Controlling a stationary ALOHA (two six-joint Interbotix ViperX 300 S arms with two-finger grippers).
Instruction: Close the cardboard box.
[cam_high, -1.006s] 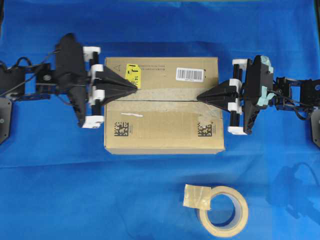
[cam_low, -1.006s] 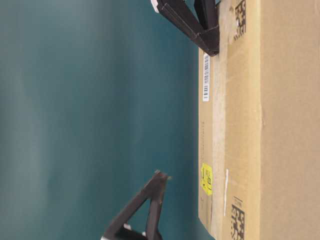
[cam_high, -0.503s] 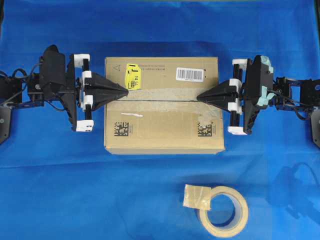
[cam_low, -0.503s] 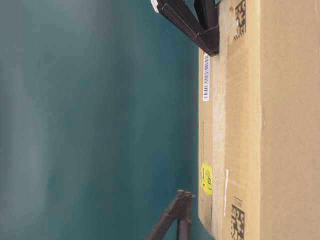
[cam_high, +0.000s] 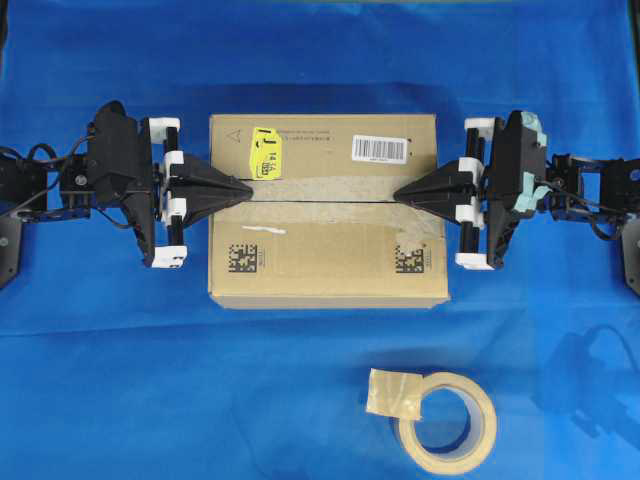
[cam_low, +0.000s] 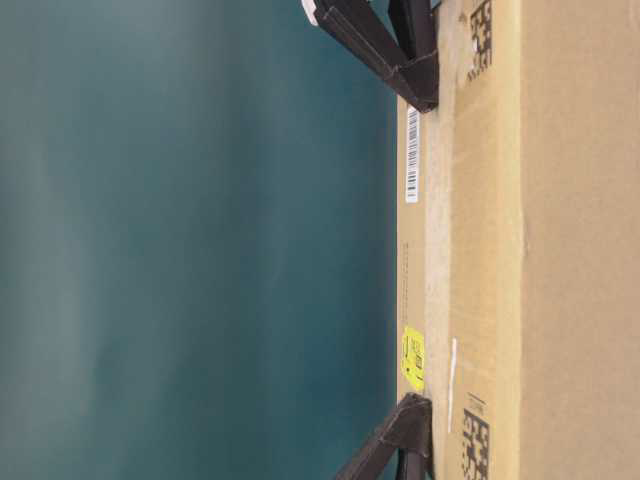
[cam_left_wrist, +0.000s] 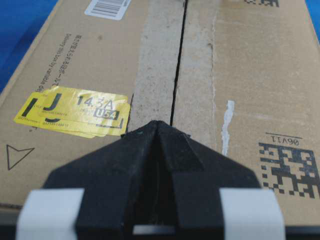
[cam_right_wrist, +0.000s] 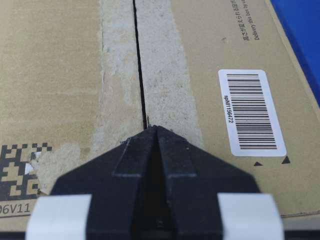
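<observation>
The left hand (cam_high: 244, 187), clenched to a point, sits over the centre seam at the left edge of the cardboard box (cam_high: 326, 250). The right hand (cam_high: 399, 192), likewise clenched, points at the seam's right end. The box lies mid-frame, flaps down flat, on the blue desk (cam_high: 150, 390); a tape roll (cam_high: 445, 420) sits lower right.

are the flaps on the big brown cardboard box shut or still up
Shut: the brown cardboard box's two top flaps lie flat, meeting along a thin centre seam.
</observation>
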